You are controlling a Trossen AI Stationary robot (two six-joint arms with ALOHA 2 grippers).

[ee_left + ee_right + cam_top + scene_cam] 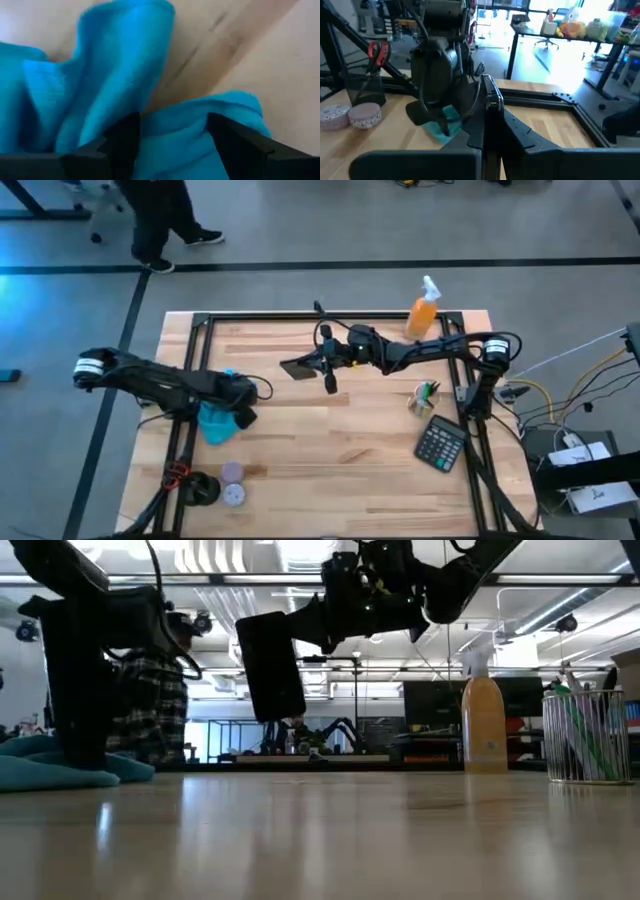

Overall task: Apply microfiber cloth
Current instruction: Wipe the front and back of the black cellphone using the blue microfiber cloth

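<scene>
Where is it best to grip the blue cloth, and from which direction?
Grip the raised fold of the microfiber cloth, probably from straight above: it lies crumpled on the table, so its ridges offer purchase. The left gripper is already down there, its open fingers straddling a fold.

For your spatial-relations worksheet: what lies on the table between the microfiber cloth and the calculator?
Nothing: in the high view, only bare wooden tabletop stretches between the microfiber cloth and the calculator.

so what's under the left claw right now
The cloth lies bunched on the wooden table directly beneath the left claw, whose open fingers straddle a fold. Whatever sits under the cloth is covered. The right claw holds the phone in the air.
</scene>
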